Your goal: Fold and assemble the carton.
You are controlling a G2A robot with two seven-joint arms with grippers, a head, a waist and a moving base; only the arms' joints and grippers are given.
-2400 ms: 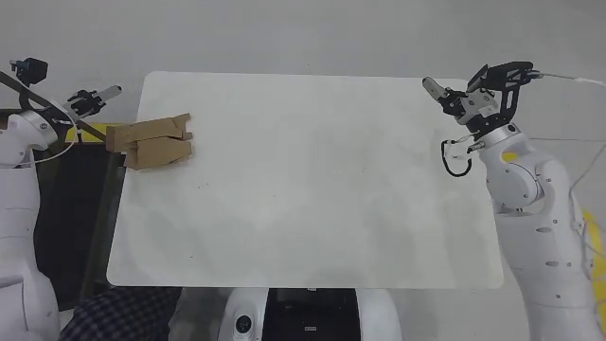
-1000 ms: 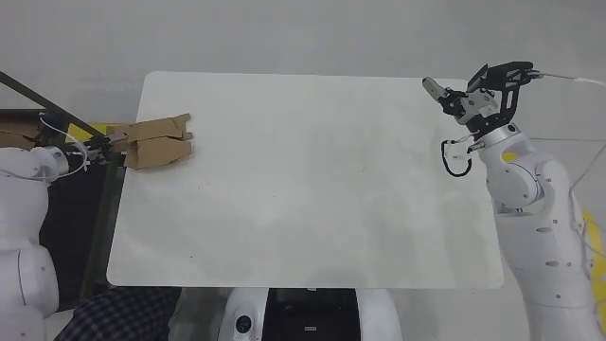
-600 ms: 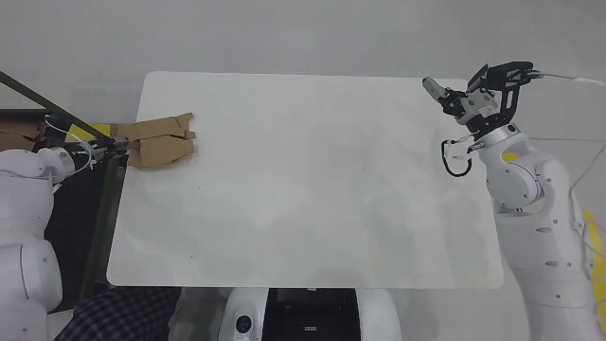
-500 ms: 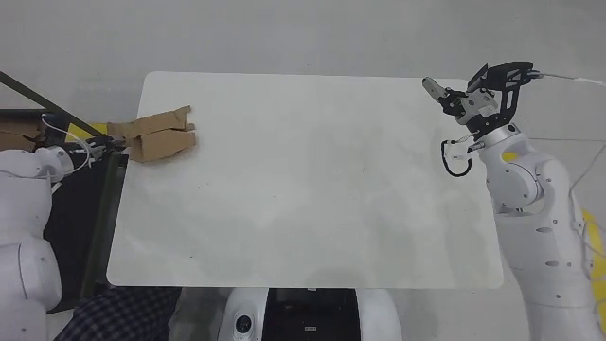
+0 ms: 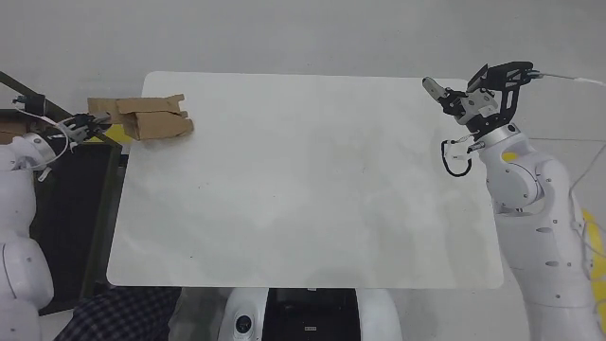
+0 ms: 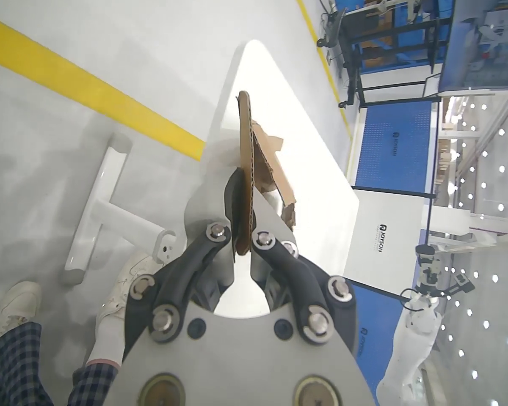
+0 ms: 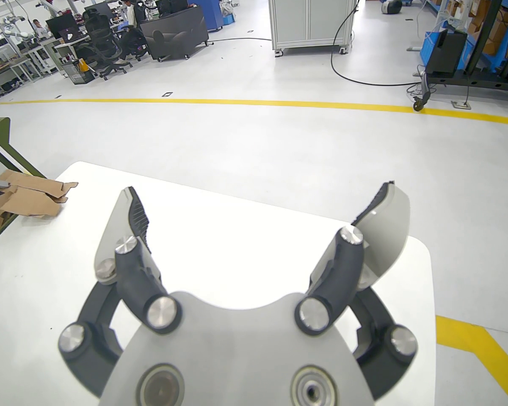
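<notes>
Left wrist view: carton [image 6: 245, 158] edge-on.

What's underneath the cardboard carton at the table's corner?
The white table lies under most of the carton. The carton's outer end juts past the table edge, clamped in the left gripper. Whether anything small lies beneath the carton is hidden.

Flat brown cardboard carton [image 5: 142, 118]; unassembled, overhanging table's [image 5: 303, 189] far-left corner.
</notes>
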